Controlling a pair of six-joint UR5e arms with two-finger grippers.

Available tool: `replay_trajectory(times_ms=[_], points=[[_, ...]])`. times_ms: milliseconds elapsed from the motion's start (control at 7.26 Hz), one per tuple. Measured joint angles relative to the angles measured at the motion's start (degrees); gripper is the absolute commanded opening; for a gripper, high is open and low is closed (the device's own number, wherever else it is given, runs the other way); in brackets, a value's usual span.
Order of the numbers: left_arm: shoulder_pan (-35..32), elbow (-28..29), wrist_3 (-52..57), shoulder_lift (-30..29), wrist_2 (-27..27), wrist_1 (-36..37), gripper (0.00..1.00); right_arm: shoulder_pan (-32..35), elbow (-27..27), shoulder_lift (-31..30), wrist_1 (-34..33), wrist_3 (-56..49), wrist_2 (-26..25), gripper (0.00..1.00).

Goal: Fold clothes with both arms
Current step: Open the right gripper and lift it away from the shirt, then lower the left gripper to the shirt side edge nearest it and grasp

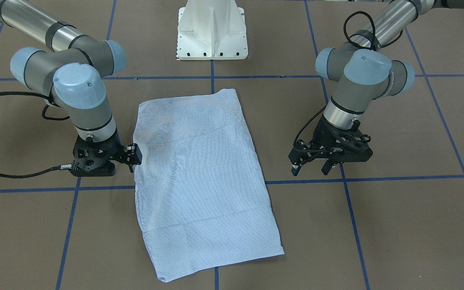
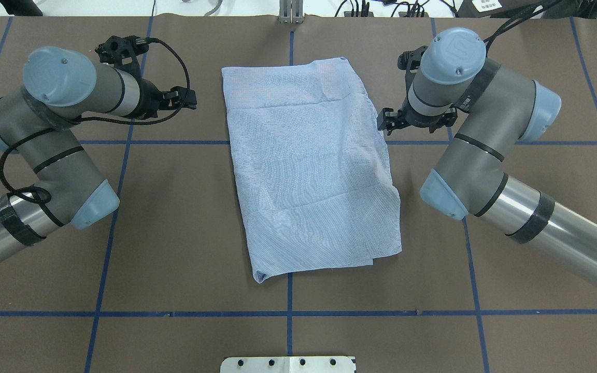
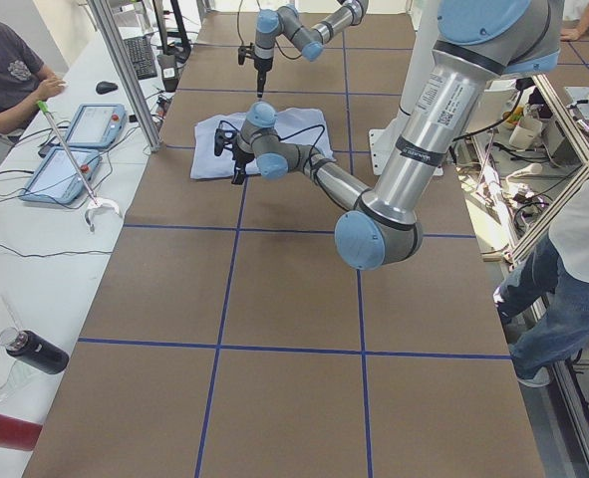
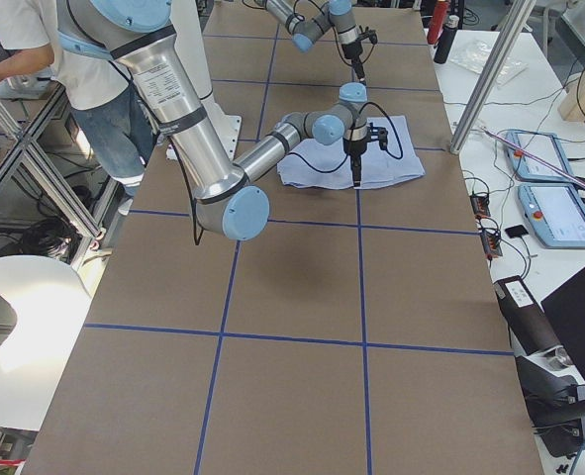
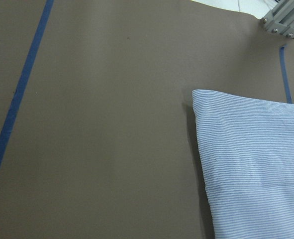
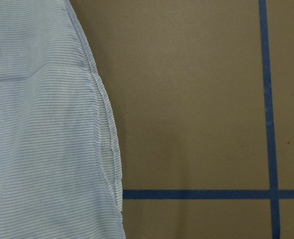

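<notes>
The clothes are one light blue, finely striped shirt (image 1: 204, 173), folded into a long rectangle and lying flat mid-table (image 2: 309, 166). My right gripper (image 1: 129, 159) points down at the shirt's edge on my right (image 2: 389, 122). It looks open and holds nothing. The right wrist view shows that hemmed edge (image 6: 42, 139) on bare table. My left gripper (image 1: 309, 168) hangs open and empty over bare table, well clear of the shirt's other side (image 2: 182, 98). The left wrist view shows a folded corner of the shirt (image 5: 256, 164).
The white pedestal base (image 1: 212, 32) stands at the robot's side of the table. Blue tape lines (image 2: 174, 313) grid the brown surface. A person (image 3: 5, 70) sits at a side table with tablets (image 3: 75, 149). Another person (image 4: 35, 40) stands behind the robot.
</notes>
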Motion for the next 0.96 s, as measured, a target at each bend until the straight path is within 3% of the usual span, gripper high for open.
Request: replay_trajectory(times_ms=[413,689,964], points=[[0.8,-1.2,-4.0,-0.9,-2.0,-0.2,0.99,0.7,4.0,-0.7,2.2,-1.7,3.5,1.00],[3.7,-7.0,-14.7,-0.4,-8.0,0.1,0.99,1.5,8.2,-2.0,2.9,1.6,8.3,1.00],[10.6,-12.4,-25.0,0.9,-7.1,0.3,0.99,1.9,9.9,-2.4,2.9,4.5,9.9,1.00]])
